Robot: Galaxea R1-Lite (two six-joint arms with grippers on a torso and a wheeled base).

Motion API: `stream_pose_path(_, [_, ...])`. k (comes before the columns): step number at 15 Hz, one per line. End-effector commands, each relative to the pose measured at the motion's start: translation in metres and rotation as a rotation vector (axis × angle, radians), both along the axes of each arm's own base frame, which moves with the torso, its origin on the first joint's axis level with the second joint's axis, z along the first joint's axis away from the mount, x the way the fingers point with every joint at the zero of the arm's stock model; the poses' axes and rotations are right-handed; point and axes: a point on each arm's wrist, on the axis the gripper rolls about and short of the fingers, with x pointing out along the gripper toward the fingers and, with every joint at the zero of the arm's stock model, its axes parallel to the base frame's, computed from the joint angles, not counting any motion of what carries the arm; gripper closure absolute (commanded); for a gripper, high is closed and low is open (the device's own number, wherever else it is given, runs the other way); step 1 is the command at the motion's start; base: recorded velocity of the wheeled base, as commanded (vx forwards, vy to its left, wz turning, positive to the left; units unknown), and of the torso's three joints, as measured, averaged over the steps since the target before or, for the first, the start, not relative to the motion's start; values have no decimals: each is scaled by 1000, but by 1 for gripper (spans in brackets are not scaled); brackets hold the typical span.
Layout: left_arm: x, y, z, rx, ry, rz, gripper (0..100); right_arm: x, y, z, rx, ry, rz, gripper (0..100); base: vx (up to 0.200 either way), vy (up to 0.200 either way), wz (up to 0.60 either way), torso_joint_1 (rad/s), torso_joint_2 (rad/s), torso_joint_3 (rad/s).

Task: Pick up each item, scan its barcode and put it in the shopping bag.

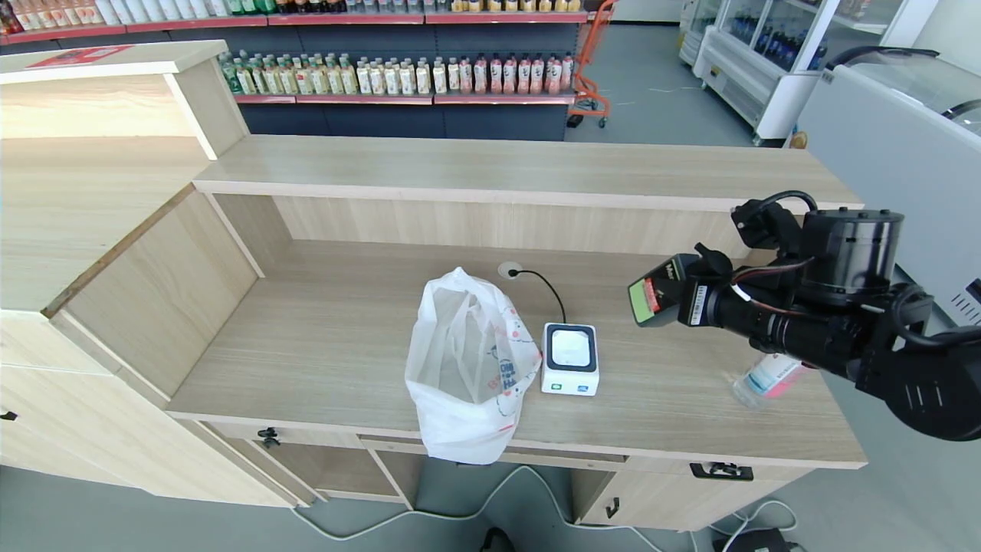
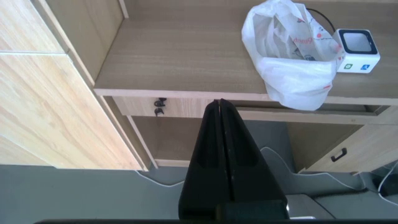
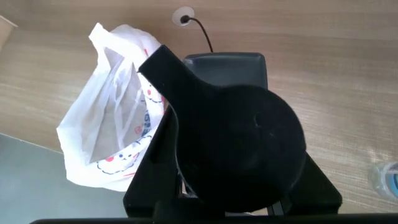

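A shop checkout: a pale wooden counter (image 1: 322, 337), with drink shelves and freezers behind it. The right gripper (image 1: 678, 297) is clamped on a dark box (image 1: 650, 299). It holds the box in the air above the counter, to the right of the scanner (image 1: 569, 358) and higher than it. The box's long axis runs from the fingers out toward the scanner's side, so its green and red end face points left.

The scanner is a small white block with its window facing up, and a black cable leads away from it. Just beside the scanner's left side stands the white shopping bag (image 1: 460, 368), mouth open upward, sagging over the counter's front edge. Farther right of the scanner than the box, 1 clear bottle (image 1: 766, 377) lies on its side, partly hidden under the right arm.

The left gripper (image 2: 221, 118), fingers pressed together and holding nothing, hangs in front of the counter, well left of the scanner. The right arm is the nearer of the 2. The scan likely calls for bringing the box left and down over the window.
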Motion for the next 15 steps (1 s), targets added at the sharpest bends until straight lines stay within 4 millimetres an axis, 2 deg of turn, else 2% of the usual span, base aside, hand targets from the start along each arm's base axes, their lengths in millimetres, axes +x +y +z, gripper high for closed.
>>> stream_pose_path(1, [0,0,0,1,0,0,100,-6,1,5,5,-16,11,100,0,0,0,0,0,0])
stream_pose_path(3, [0,0,0,1,0,0,100,-7,5,3,4,-11,23,100,0,0,0,0,0,0])
stream_pose_path(12, [0,0,0,1,0,0,100,-17,26,-7,-9,23,96,100,0,200,0,-3,1,2])
stream_pose_path(15, [0,0,0,1,0,0,100,-10,36,-24,-32,72,120,100,0,0,0,0,0,0])
